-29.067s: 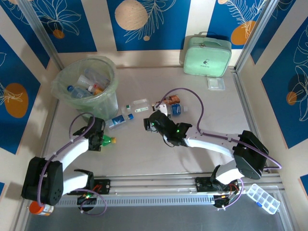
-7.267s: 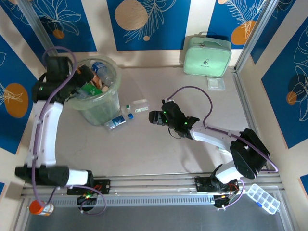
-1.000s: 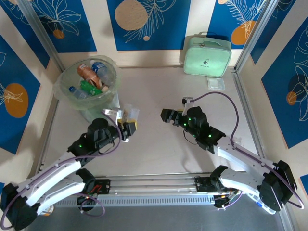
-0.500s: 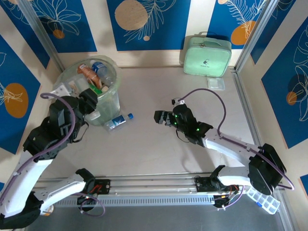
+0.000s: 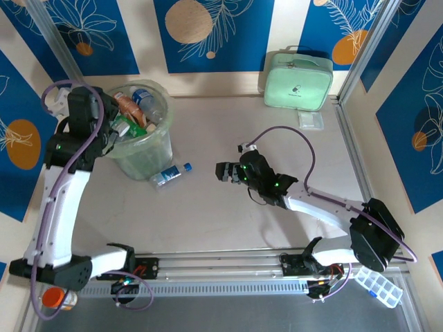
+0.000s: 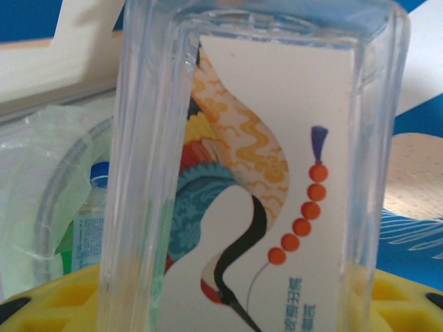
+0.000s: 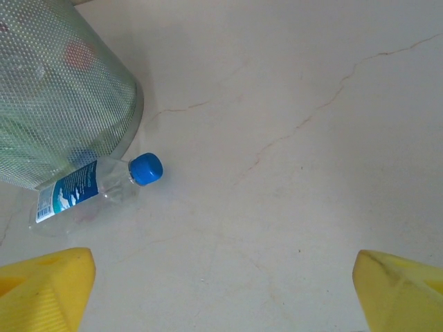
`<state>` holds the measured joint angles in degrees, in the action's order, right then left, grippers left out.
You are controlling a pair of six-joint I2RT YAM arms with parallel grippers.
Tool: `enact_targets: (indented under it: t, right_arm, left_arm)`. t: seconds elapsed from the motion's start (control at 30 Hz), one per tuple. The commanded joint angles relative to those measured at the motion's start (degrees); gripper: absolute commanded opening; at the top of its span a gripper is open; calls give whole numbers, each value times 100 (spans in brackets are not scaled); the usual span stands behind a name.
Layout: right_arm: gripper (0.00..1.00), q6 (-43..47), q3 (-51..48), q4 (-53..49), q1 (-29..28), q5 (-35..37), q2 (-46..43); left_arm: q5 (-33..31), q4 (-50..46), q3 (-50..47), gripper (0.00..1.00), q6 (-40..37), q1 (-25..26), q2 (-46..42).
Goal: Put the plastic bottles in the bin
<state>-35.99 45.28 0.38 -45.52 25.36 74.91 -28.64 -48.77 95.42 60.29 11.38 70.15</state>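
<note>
Top external camera, items as I logged them from my remote station:

1. Bin (image 5: 142, 162): pale green, bag-lined, upper left of the frame. Several bottles (image 5: 135, 109) lay heaped inside.
2. Left gripper (image 5: 114, 131): raised at the bin's left rim. On the left wrist camera its yellow fingers (image 6: 48, 297) were pinching a clear crane-label bottle (image 6: 256, 173), which stood upright between them and took up most of that frame.
3. Right gripper (image 5: 223, 171): centre of the frame, well apart from the bin. Its jaws were spread wide (nothing between them on the right wrist camera, just pale tabletop).
4. Blue-capped bottle (image 5: 169, 174): lying on its side on the table at the bin's lower right. On the right wrist camera it sat at the left of the frame, cap pointing right, tucked by the bin's foot; I could not tell whether they touched.
5. Mint-green case (image 5: 297, 81): upper right, against the back wall.
6. Orange-capped jar (image 5: 55, 299): lower left corner.
</note>
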Motion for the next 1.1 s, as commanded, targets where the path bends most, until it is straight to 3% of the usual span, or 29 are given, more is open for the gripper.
enact_targets:
  t: [0.0,0.2,0.53,0.67,1.07]
  right_arm:
    - [96,144,167,24,-47,127,29]
    - [96,149,176,38,-61,110,45]
    - [96,205,183,65,-124,129,37]
    - [96,215,184,68,-132,120,48]
    - [96,233,193,52,-142,188,45]
  left_arm:
    - [619,129,157,1,282,-326,239]
    - [980,447,-211,7,402,-725,497]
    - [1169,685,-639,20,422,-862,765]
    - [1244,694,-845,40,525,-874,722]
    - [1150,353,-601,85,398,-948,414]
